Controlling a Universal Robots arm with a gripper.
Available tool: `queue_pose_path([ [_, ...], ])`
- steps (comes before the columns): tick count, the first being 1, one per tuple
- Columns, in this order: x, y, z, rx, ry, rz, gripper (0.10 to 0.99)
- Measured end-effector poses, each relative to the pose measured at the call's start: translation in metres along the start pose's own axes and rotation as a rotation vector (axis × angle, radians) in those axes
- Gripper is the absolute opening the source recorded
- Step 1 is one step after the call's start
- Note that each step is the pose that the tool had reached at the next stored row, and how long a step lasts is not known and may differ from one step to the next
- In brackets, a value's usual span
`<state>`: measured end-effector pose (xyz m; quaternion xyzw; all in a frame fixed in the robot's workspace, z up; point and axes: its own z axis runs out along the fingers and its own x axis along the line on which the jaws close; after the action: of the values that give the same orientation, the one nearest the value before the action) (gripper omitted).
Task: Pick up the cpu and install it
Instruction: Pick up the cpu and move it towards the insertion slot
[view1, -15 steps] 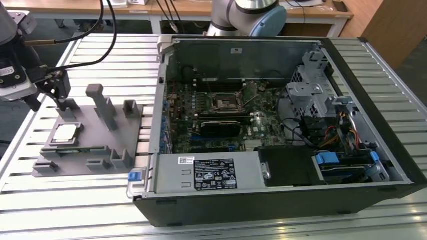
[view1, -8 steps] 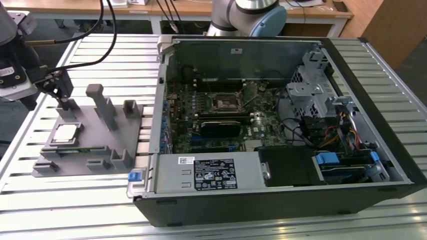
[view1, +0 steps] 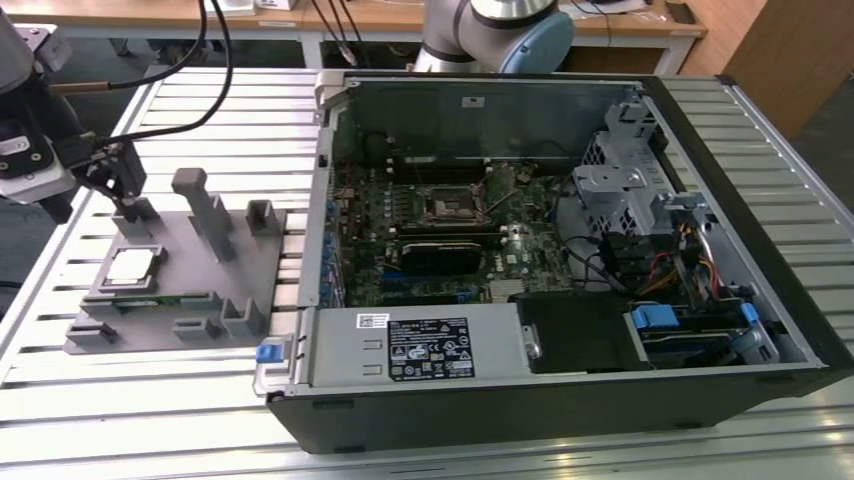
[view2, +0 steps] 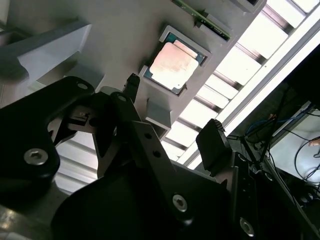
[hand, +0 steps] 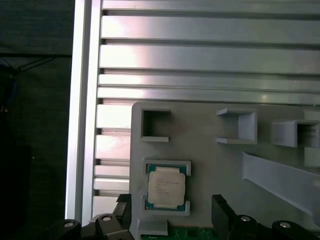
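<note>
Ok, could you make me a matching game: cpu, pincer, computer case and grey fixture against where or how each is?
1 cpu
2 pincer
3 computer case
4 grey fixture

A lying with its side open
B open, empty, above the fixture
C resting on the slatted table, at the exterior view's left
D seated in a fixture pocket

Pairs: 1-D, 2-B, 3-A, 4-C

One cpu (view1: 130, 266), one fixture (view1: 140, 322), one open case (view1: 561, 410) and one gripper (hand: 171, 210) with two fingers (hand: 220, 210) are counted; the first three are carried by one table (view1: 134, 400).
</note>
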<state>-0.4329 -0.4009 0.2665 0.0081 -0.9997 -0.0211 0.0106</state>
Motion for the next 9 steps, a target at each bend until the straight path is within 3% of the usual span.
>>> queue_pose_path([
  [9,0.0003,-0.0002,0.0037,0.000,0.0001,0.000,0.725],
])
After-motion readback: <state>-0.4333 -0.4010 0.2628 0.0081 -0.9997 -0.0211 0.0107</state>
